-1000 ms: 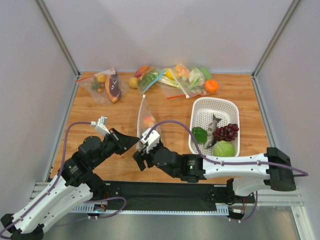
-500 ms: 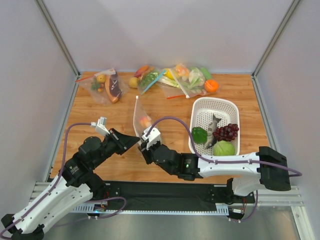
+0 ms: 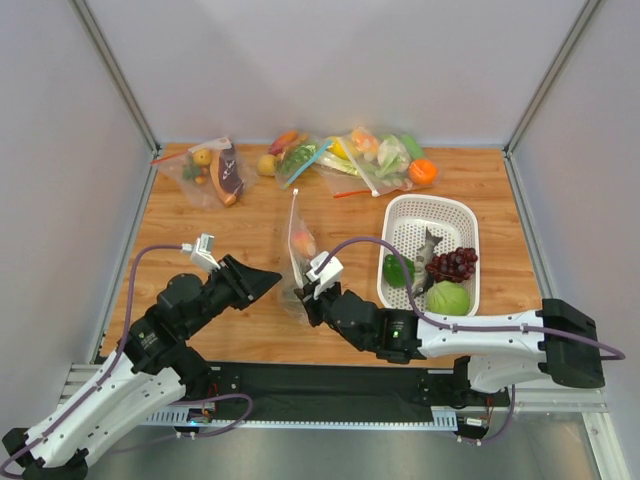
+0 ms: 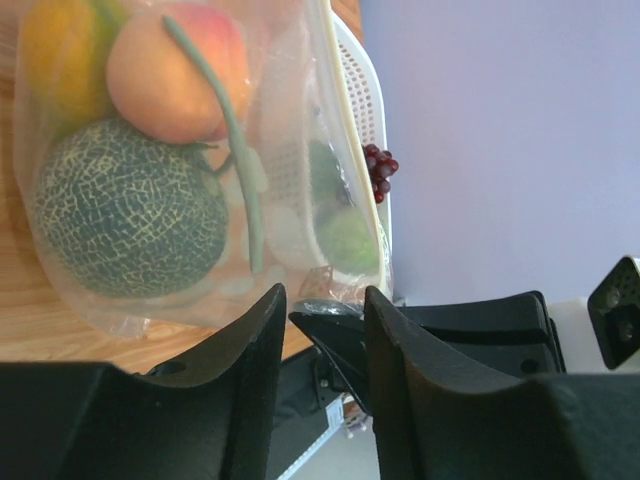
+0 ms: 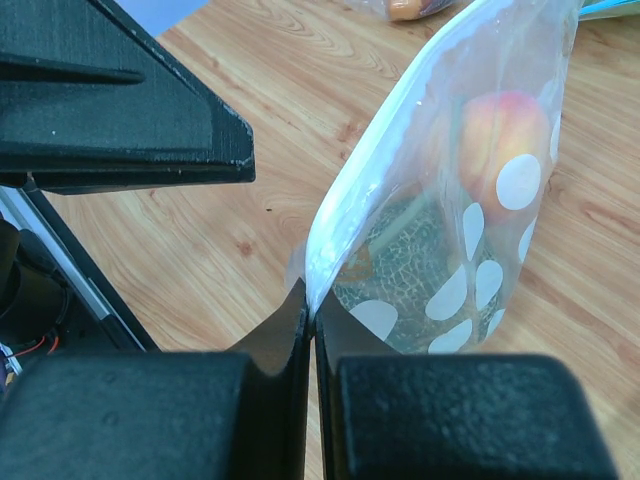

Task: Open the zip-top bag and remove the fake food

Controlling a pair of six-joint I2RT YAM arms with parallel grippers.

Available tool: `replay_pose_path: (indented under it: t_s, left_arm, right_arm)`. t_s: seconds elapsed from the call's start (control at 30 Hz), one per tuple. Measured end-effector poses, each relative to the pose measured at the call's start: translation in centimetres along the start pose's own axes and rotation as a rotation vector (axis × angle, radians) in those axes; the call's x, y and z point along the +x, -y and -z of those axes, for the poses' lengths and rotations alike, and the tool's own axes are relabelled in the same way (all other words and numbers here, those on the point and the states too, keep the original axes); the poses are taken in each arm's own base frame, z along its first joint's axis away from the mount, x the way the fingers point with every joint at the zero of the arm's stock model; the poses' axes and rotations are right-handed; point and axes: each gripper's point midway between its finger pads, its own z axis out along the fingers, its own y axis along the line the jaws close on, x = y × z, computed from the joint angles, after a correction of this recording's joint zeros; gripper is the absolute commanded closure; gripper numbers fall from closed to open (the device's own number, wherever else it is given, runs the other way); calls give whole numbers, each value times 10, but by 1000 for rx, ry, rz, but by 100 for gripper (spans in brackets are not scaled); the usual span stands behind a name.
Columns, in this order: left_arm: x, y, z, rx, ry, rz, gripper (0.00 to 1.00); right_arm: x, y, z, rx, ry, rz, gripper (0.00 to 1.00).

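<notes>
The zip-top bag [image 3: 299, 245], clear with white polka dots, stands on edge on the wood between my arms. Inside it are the fake food pieces: a grey-green netted ball [image 4: 125, 205], an orange-red peach [image 4: 175, 70] and a yellow fruit [image 4: 60, 50]. My right gripper [image 5: 310, 305] is shut on the bag's zip edge, beside the ball [image 5: 400, 255]. My left gripper [image 4: 325, 300] is open just left of the bag, nothing between its fingers, apart from the plastic. From above, the left gripper [image 3: 270, 279] points at the right gripper [image 3: 308, 292].
A white basket [image 3: 430, 203] right of the bag holds a green pepper [image 3: 399, 269], dark grapes [image 3: 452, 263] and a pale cabbage [image 3: 447, 297]. Other filled clear bags lie along the back edge [image 3: 210, 170], [image 3: 360, 155]. Bare wood lies left of the bag.
The right gripper closed on the bag's edge, then the left gripper opened and let the bag go. The bag and the right gripper shifted slightly to the right.
</notes>
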Motion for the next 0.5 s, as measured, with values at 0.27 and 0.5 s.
replay_pose_path:
  t_s: [0.27, 0.5]
  left_arm:
    - [-1, -15, -14, -83, -4, -94, 39]
    - [-14, -2, -32, -126, -7, -208, 37]
  right_arm:
    - [6, 3, 7, -17, -11, -5, 100]
    - [12, 2, 15, -43, -30, -17, 100]
